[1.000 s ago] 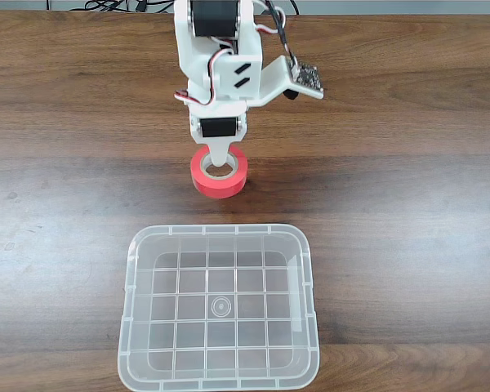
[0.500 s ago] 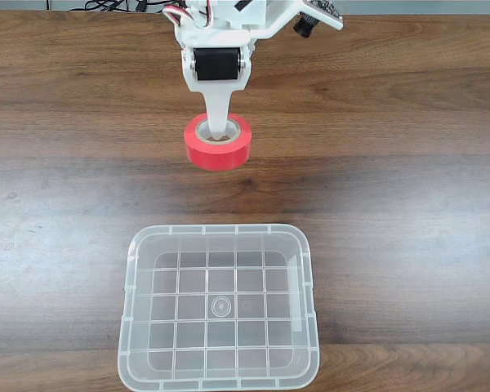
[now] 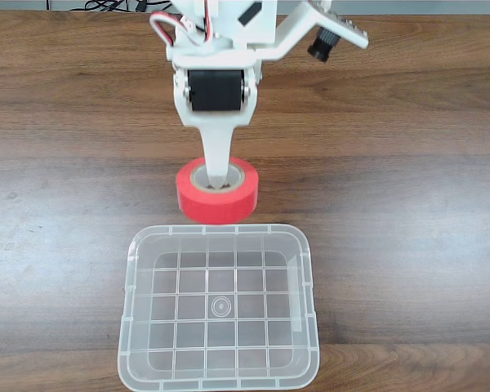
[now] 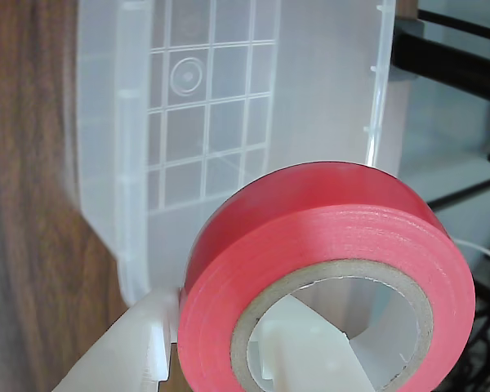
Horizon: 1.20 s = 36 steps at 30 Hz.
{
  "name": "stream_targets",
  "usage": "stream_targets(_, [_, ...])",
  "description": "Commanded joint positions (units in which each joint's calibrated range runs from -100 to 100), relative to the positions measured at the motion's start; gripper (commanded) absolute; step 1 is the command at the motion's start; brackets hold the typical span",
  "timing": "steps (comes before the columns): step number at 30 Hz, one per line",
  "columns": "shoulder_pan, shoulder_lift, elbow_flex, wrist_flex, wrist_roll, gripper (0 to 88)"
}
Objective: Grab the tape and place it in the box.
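End effector is clenched on the tape, one white finger reaching down through the roll's beige core and the other outside the red wall, as the wrist view shows with the roll pinched between the two fingers. In the fixed view the roll is carried with its hole facing up, its lower edge just over the box's far rim, with most of it over the bare desk beyond. The open bin lies toward the bottom of that view from the end effector, its grid floor well forward of the roll. In the wrist view the box spreads ahead of and beneath the tape. My judgement: the coming move is a short carry toward the box centre before letting go.
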Motion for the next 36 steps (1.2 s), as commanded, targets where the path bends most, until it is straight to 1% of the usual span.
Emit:
stream_targets(1, [0.17,12.45,-18.26,-2.50,-0.39,4.6])
stream_targets(8, [-0.56,29.10,-29.65,-5.41,0.14,4.6])
stream_targets(14, [-0.85,37.06,-32.02,-5.41,0.14,5.0])
stream_targets(17, [-0.85,38.91,-32.02,-5.41,0.14,5.6])
stream_targets(18, [-0.85,39.24,-32.02,-5.41,0.14,7.5])
stream_targets(21, [-0.78,39.56,-31.93,-5.24,0.14,16.7])
stream_targets(23, [-0.78,39.48,-31.93,-5.24,0.14,19.0])
stream_targets(36, [-0.63,38.75,-31.93,-5.07,0.14,18.9])
